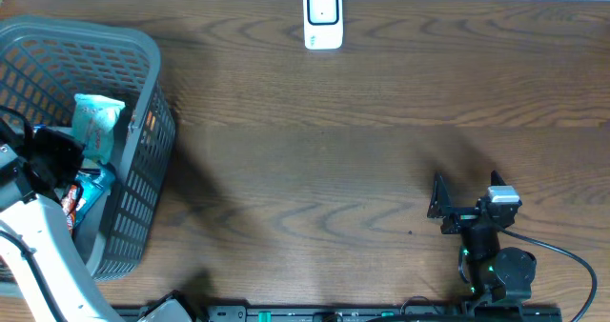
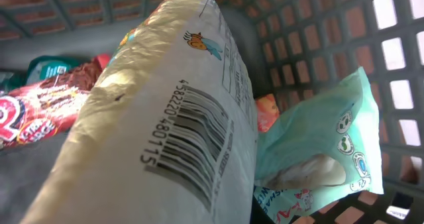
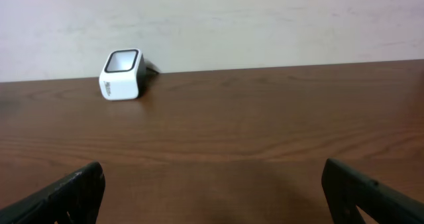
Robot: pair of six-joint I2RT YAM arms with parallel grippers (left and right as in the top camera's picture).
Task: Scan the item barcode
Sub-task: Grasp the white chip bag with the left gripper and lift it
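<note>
A cream packet (image 2: 165, 118) is seen inside the grey basket (image 1: 143, 65) at the left end of the counter (image 1: 334, 150), filling the left wrist view. Its barcode (image 2: 199, 141) is turned toward that camera, and a digit row beginning 4582220 is printed alongside. The packet's long axis is tilted from lower left to top middle of that view. A mint packet (image 2: 318, 158) and a red packet (image 2: 33, 111) are seen beside it. The left jaws are together; whether the cream packet is pinched cannot be told. The right jaws are spread wide apart, faced toward the white scanner (image 1: 323, 17)
</note>
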